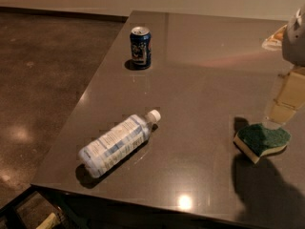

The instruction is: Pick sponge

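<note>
Since the sponge [262,140] is soft foam under a rough green top, I judge it light, squashy and not at all fragile. It should give under a squeeze rather than slip, though a hard pinch could fold it. It lies flat on the table [190,80] with the green side up, directly beneath the tip of the gripper [281,109] and reaching a little toward the table's near edge from there. I cannot tell whether the tip touches it, but the jaws stand wide open; nothing looks lifted.

Its long axis runs roughly crosswise to the gripper's line of approach, one end rising slightly toward the far side. The yellow foam shows along the near edge. I would take it across the short width, at the narrow waist of its wavy outline, pressing on the foam sides.

The bottle [119,142] lies on its side well apart from the jaws, and the can [140,46] stands farther off still.
</note>
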You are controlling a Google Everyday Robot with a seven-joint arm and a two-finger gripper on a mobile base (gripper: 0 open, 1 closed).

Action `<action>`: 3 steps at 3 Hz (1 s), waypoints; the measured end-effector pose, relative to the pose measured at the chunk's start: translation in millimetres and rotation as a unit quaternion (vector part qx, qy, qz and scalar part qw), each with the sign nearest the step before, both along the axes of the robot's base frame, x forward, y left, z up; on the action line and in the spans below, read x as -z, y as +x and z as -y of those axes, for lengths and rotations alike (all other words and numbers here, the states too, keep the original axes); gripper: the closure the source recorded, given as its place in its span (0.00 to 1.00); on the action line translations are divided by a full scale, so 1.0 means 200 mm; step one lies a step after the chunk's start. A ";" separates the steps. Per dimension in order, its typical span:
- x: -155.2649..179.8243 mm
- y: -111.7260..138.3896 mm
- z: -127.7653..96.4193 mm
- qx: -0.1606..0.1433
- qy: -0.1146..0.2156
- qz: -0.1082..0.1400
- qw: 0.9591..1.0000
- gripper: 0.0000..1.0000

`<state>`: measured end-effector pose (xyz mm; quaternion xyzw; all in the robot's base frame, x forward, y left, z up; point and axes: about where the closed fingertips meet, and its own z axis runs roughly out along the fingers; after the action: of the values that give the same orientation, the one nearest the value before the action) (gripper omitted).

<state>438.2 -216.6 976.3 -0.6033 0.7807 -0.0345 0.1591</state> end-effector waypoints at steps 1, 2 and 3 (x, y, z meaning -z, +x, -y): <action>0.00 0.00 0.00 0.000 -0.001 0.001 1.000 0.00; 0.06 -0.01 0.04 -0.014 -0.016 -0.007 1.000 0.00; 0.20 -0.03 0.12 -0.043 -0.022 -0.030 0.998 0.00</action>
<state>431.3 -240.4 935.7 -0.6405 0.7575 -0.0262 0.1235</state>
